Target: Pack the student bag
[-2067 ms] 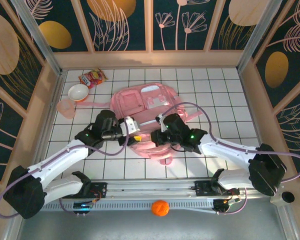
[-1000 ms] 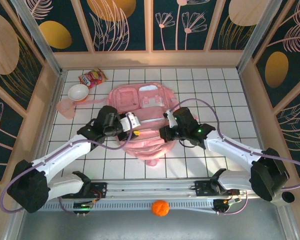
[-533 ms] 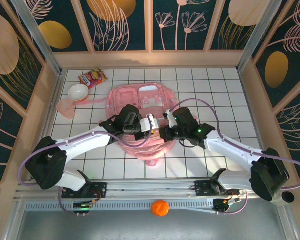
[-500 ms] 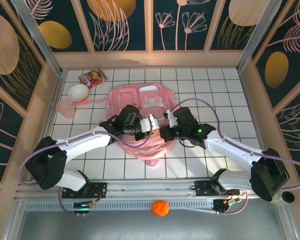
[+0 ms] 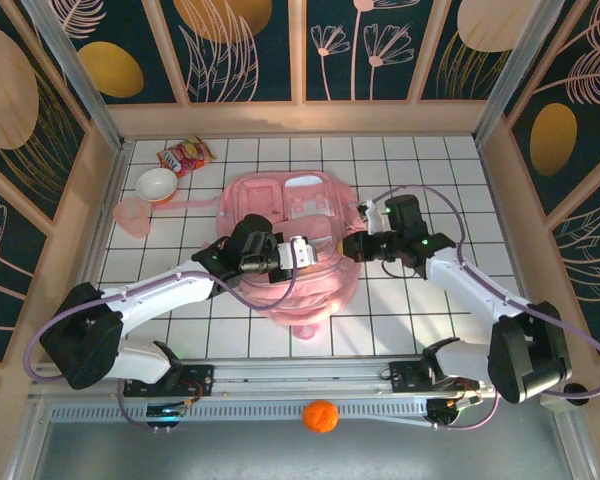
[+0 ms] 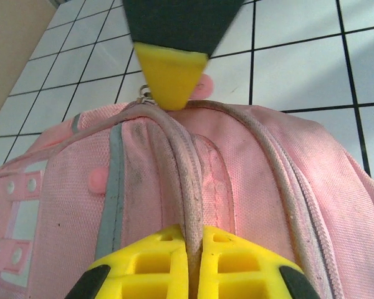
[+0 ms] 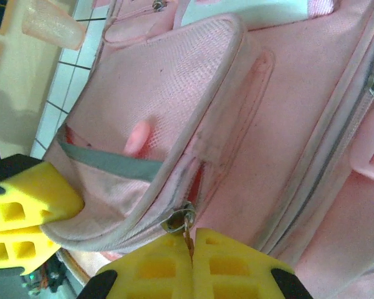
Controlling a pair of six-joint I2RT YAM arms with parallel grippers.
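The student bag (image 5: pixel 280 200) is a light-pink backpack lying flat mid-table. My left gripper (image 5: pixel 300 250) sits over its middle, and in the left wrist view that gripper (image 6: pixel 194 242) is shut on a raised piped seam (image 6: pixel 188 187) of the bag (image 6: pixel 262 187). My right gripper (image 5: pixel 355 246) is at the bag's right side. Seen from the right wrist, the right gripper (image 7: pixel 191 242) is shut on a metal zipper pull (image 7: pixel 184 223) of a pocket (image 7: pixel 174 93), whose zip gapes a little above the pull.
At the back left lie a snack packet (image 5: pixel 185 155), a white bowl (image 5: pixel 157 184) and a pink cup (image 5: pixel 130 215). An orange ball (image 5: pixel 321 415) sits in front of the arm rail. Wooden walls close in the tiled table.
My left gripper has shut on the bag's seam. The right arm has swung to the right, drawing the zipper pull with it, and the bag shifted slightly.
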